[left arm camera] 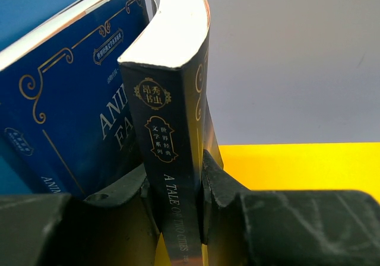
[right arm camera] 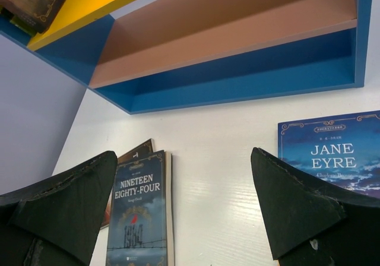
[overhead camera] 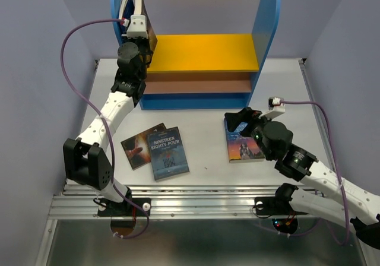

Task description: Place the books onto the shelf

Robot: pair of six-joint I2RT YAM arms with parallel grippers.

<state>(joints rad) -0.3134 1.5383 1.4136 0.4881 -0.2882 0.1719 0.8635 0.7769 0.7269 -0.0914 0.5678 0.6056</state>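
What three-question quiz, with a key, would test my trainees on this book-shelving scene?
1. Fill the gap: on the table, Nineteen Eighty-Four lies partly over a ___ book.
2. True or false: the right gripper is shut on Jane Eyre.
3. Which title does the left gripper hold at the left end of the yellow board of the shelf? A) Jane Eyre B) Nineteen Eighty-Four C) A Tale of Two Cities
Key: 1 dark brown; 2 false, its jaws stand open and Jane Eyre lies flat on the table; 3 C.
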